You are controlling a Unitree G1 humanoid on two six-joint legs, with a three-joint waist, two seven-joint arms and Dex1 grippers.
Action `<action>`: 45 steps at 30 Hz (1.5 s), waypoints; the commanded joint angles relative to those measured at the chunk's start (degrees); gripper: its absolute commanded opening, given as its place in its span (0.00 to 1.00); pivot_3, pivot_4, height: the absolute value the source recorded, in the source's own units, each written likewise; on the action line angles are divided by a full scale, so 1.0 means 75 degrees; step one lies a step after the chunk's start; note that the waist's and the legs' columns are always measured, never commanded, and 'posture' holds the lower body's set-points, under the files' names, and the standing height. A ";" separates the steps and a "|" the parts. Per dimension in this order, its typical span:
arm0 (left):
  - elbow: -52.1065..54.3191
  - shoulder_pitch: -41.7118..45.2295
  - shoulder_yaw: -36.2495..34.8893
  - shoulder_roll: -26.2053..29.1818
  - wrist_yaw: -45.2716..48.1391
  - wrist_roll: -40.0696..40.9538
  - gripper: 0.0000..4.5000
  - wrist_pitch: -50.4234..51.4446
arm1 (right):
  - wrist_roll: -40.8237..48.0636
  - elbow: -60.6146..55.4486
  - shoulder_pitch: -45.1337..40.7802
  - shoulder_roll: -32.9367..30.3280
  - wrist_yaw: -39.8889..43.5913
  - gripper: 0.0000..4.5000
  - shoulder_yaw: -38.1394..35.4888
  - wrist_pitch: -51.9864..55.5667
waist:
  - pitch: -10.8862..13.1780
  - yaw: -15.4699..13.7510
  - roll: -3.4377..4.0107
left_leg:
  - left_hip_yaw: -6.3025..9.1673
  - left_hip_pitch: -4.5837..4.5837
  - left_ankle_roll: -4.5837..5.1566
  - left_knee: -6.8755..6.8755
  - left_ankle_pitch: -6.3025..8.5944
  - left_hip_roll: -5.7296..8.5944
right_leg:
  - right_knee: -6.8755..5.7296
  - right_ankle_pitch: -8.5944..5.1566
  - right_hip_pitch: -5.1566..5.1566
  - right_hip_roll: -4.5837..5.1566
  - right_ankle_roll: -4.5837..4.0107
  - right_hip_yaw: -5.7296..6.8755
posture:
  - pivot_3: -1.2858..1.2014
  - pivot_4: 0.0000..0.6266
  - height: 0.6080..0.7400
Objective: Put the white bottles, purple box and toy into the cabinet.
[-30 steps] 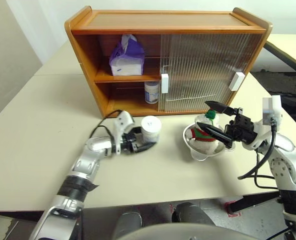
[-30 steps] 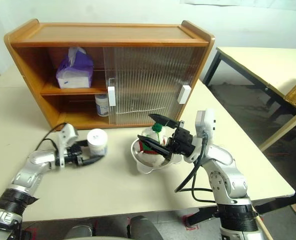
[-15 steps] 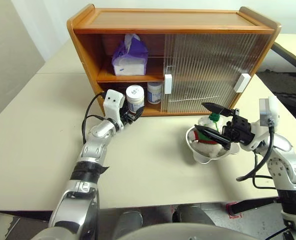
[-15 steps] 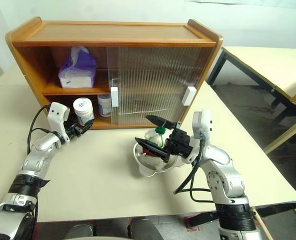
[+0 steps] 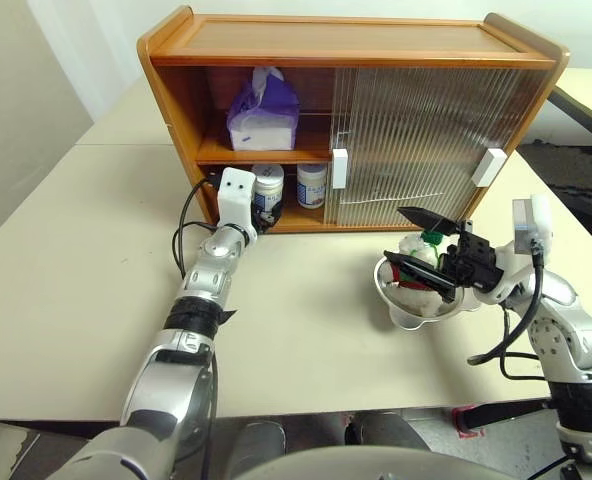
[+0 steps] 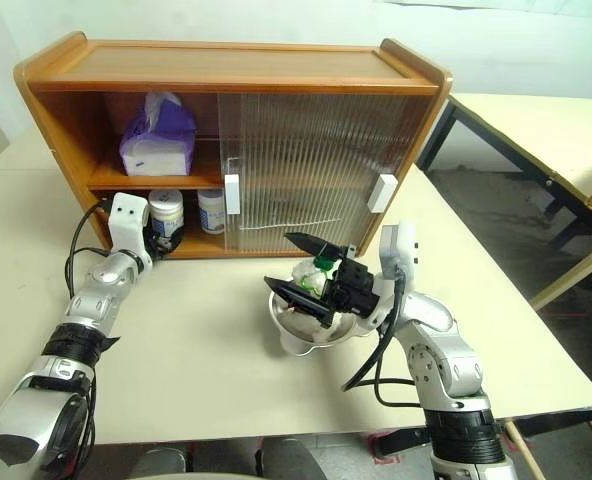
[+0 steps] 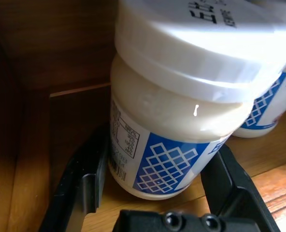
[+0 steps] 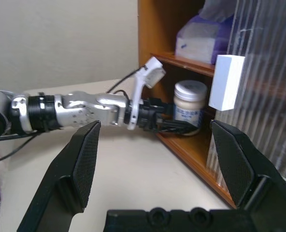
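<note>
- Pale cream surface point(image 5: 76, 290) carries the wide orange-brown wooden cabinet point(image 5: 346, 40), its left half open and both ribbed translucent sliding doors point(image 5: 416, 140) over the right half.
- Over the last second the left gripper point(image 6: 161, 228) has carried a squat white plastic jar with a blue-printed label point(image 7: 181, 121) from the surface in front of the cabinet into the cabinet's lower shelf.
- Its jaws still pinch that jar, which sits just beside the second white jar point(image 5: 311, 184) already on that shelf.
- Lavender-purple tissue pack point(image 5: 261, 115) rests on the cabinet's upper shelf.
- Small white plush toy in a striped sweater point(image 5: 416, 262) lies in a silver metal bowl point(image 5: 406, 305) in front of the cabinet's closed half; the right gripper point(image 5: 423, 243) hovers over it, jaws spread wide and unchanged.
- Judged from this, only releasing the jar and stowing the toy remain.
</note>
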State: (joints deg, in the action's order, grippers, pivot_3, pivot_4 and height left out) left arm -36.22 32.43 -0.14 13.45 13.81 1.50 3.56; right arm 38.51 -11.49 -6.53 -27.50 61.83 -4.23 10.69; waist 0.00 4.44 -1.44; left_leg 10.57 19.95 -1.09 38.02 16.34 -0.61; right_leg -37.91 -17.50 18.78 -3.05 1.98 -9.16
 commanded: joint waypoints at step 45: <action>-0.0371 0.0265 -0.0308 -0.0483 -0.0537 0.0051 1.00 -0.0075 | -0.0053 -0.0089 0.0105 -0.0006 0.0033 1.00 -0.0015 0.0012 | 0.0006 0.0035 -0.0010 | -0.0007 -0.0005 0.0046 0.0047 -0.0016 0.0014 | 0.0004 -0.0002 -0.0028 0.0000 -0.0005 0.0000 | 0.45 0.01 1.00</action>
State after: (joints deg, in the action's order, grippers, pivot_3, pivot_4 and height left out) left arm -41.83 36.29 -3.33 9.66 8.62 1.92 1.16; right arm 38.33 -12.05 -5.88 -27.52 62.06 -4.04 11.02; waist 0.04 4.70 -1.51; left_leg 10.50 19.91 -0.76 38.36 16.21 -0.50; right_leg -37.87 -17.54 18.56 -3.05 1.90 -9.16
